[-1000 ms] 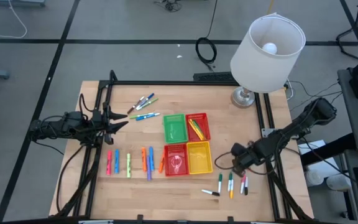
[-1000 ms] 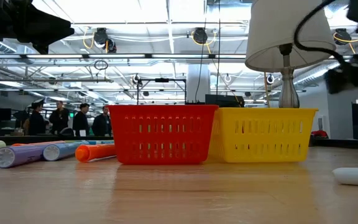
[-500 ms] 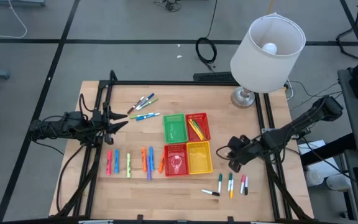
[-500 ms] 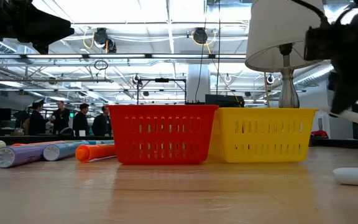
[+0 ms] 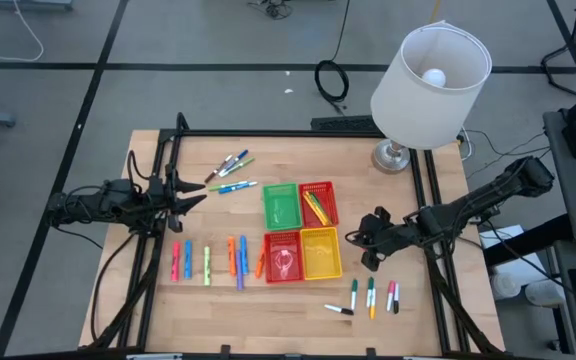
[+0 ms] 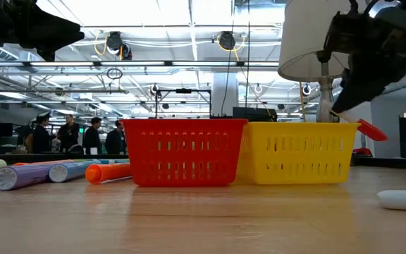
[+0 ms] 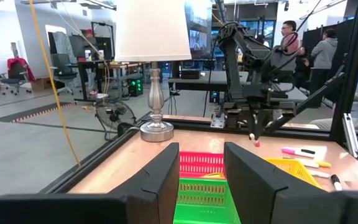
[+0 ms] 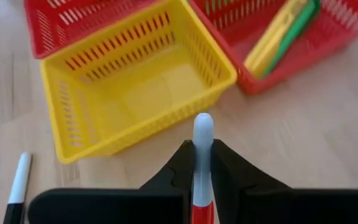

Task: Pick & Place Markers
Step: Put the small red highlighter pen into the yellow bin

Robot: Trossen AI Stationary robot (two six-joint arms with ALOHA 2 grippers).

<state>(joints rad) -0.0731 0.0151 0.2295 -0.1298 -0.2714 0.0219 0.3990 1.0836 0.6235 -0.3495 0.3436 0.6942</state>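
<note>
My right gripper (image 5: 368, 243) is shut on a white marker with a red cap (image 8: 202, 155), in the air just right of the yellow basket (image 5: 320, 252). It also shows in the low view (image 6: 351, 99). My left gripper (image 5: 194, 193) waits open and empty at the table's left, its fingers (image 7: 166, 180) apart. Several markers (image 5: 208, 262) lie flat in a row left of the baskets. More markers lie at the far side (image 5: 230, 170) and near right (image 5: 371, 297). Yellow and green markers (image 5: 315, 207) lie in the far red basket (image 5: 330, 190). My right gripper pinches the marker's white barrel (image 8: 202, 163) between its two fingers. The marker lies across the fingers, and its white end (image 8: 202, 123) sticks out past the fingertips. It is clear of the table and slants, its red cap end (image 6: 372, 131) lower in the low view.
Four small baskets stand together mid-table: green (image 5: 280, 205), far red, near red (image 5: 282, 256) and yellow. A lamp with a white shade (image 5: 430, 85) stands at the far right corner. Black frame rails (image 5: 158, 250) run along both table sides. People stand in the room beyond.
My right gripper has moved from near the table's right edge toward the yellow basket, carrying the red-capped marker clear of the table. Everything else has stayed put.
</note>
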